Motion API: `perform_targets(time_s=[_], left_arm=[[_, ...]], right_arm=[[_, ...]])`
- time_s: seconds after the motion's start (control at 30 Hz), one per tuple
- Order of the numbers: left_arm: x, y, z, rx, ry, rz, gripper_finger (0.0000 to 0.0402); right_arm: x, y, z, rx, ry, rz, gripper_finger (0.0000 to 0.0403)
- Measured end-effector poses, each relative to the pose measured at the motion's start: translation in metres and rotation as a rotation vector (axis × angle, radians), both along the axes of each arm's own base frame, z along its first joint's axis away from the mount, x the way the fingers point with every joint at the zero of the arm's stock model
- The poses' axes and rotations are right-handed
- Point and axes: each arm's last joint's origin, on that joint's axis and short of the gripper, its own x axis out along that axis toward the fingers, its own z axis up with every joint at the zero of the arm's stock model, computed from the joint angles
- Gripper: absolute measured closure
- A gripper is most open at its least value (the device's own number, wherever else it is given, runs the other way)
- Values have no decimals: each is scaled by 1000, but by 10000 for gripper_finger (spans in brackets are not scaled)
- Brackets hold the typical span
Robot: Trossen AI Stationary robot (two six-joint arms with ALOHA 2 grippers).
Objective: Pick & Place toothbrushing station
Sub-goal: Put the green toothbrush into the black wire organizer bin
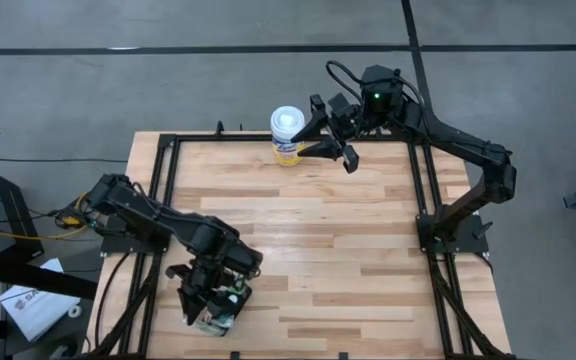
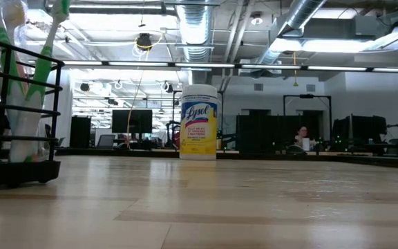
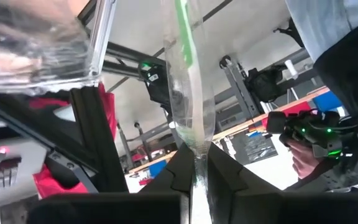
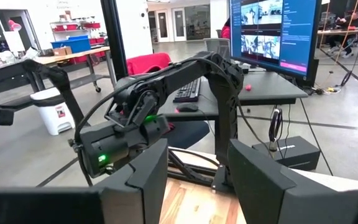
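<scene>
The toothbrushing station (image 1: 218, 312) stands at the table's (image 1: 318, 260) near edge on the left side. We see the left gripper (image 1: 211, 305) pinched on its clear toothbrush sleeve (image 3: 188, 93), presumably to lift it. The right gripper (image 1: 345, 150), fingers apart and empty, waits beside the wipes canister (image 1: 287, 136) at the far edge.

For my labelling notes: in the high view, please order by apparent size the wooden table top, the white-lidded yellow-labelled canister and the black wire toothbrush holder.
1. Wooden table top
2. Black wire toothbrush holder, partly hidden under the left gripper, so unsure against the canister
3. White-lidded yellow-labelled canister
</scene>
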Motion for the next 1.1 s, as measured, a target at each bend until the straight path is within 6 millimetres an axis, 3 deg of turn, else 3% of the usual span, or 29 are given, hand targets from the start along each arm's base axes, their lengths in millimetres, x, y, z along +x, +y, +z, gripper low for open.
perform_targets(time_s=[0.5,0.87,1.1], left_arm=[[-14,8,15,-11,28,17,394],[-14,8,-10,17,61,4,394],[-12,8,-11,24,31,3,393]], right_arm=[[-1,1,-4,7,33,51,244],[-1,1,-4,2,29,50,244],[-1,1,-3,1,26,49,244]])
